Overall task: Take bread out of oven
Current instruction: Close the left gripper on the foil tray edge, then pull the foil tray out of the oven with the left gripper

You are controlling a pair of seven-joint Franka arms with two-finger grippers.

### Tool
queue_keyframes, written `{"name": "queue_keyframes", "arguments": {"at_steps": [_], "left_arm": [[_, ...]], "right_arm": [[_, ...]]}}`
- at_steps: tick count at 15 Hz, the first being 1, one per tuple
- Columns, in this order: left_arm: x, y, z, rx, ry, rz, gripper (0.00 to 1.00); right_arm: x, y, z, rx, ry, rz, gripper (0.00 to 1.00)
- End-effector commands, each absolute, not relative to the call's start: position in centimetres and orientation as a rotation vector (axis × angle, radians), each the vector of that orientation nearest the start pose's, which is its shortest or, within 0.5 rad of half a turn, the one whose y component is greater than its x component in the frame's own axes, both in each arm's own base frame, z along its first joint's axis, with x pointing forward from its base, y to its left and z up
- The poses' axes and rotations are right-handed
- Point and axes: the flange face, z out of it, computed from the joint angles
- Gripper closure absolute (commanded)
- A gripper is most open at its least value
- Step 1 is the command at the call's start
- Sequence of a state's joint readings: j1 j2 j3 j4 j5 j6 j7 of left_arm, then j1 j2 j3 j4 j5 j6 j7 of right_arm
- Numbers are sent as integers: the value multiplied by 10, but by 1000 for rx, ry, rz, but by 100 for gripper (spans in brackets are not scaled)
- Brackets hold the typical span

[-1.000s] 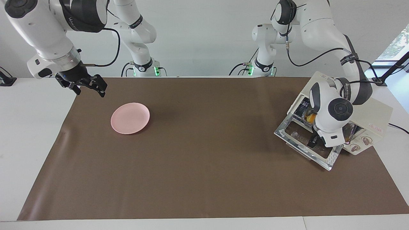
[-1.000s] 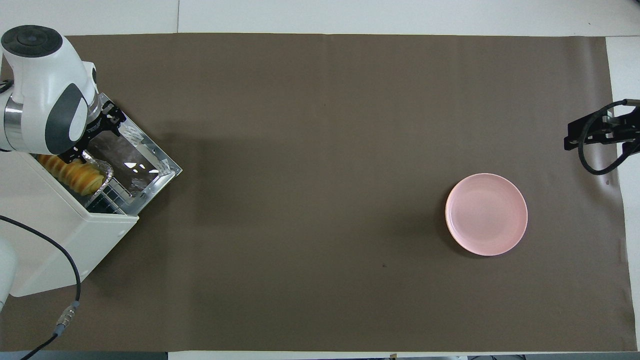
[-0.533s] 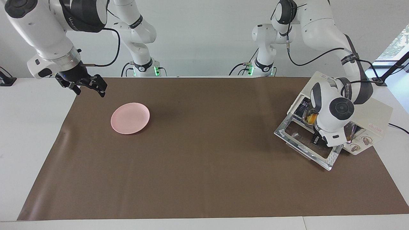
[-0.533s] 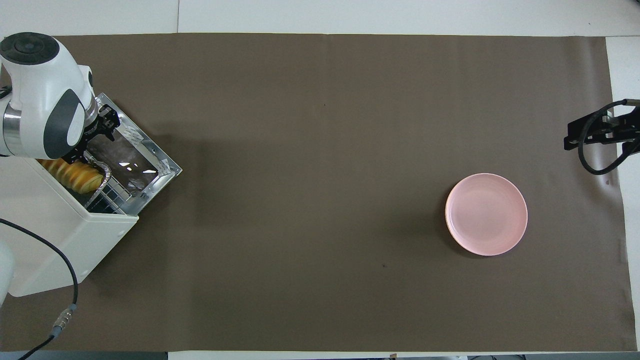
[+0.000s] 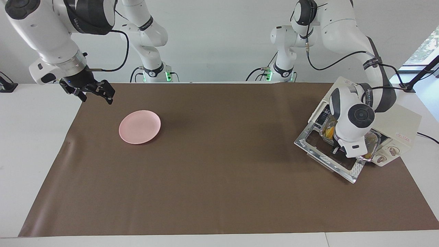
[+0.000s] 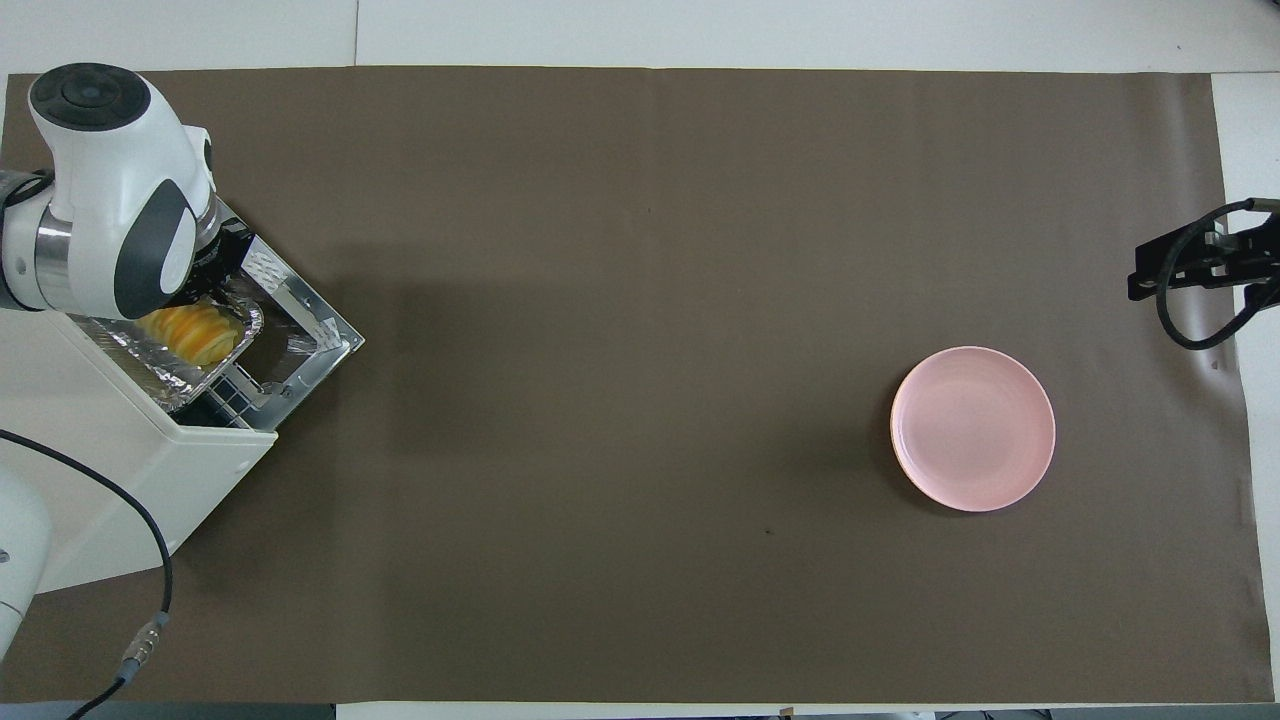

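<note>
The cream-white oven (image 5: pixel 403 125) stands at the left arm's end of the table, its glass door (image 5: pixel 324 156) folded down flat. A crinkled foil tray (image 6: pixel 165 365) carrying the yellow-orange bread (image 6: pixel 190 330) sticks partway out of the oven mouth over the door. In the facing view only a bit of the bread (image 5: pixel 328 131) shows past the wrist. My left gripper (image 5: pixel 335 149) points down at the tray's front rim and is shut on it; in the overhead view the wrist hides it. My right gripper (image 5: pixel 97 97) waits open over the mat's edge near the pink plate (image 5: pixel 140 126).
The pink plate (image 6: pixel 972 428) lies on the brown mat (image 5: pixel 219 164) toward the right arm's end. The oven's power cable (image 6: pixel 150 560) trails off its outer end. The right gripper (image 6: pixel 1150 275) hangs at the mat's edge.
My left gripper has drawn back from the oven mouth, and the foil tray with the bread has slid out with it over the open door. The right arm has not moved.
</note>
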State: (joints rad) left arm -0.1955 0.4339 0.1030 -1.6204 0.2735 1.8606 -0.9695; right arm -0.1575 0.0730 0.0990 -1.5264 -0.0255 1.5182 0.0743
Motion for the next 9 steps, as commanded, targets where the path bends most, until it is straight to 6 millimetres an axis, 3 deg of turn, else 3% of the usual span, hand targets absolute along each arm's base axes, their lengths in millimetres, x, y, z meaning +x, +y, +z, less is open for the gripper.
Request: {"name": "queue_keyframes", "arguments": {"at_steps": [1,2,6,9], "left_arm": [[655,-72,380,-2617,-1007,-61,100],[658,-84,387,-2633,-1009,-83,100],[663,-170,400,-2786,-988,-62,100],[643,-241,403,-2877,-897,-31,100]], "right_arm": [[563,-40,603,-3163,166,134,0],[563,-40,603,-3163,166,134,0],[560,-40,602,-3162,164,165,0],[560,-41,602,-3161,166,165,0]]}}
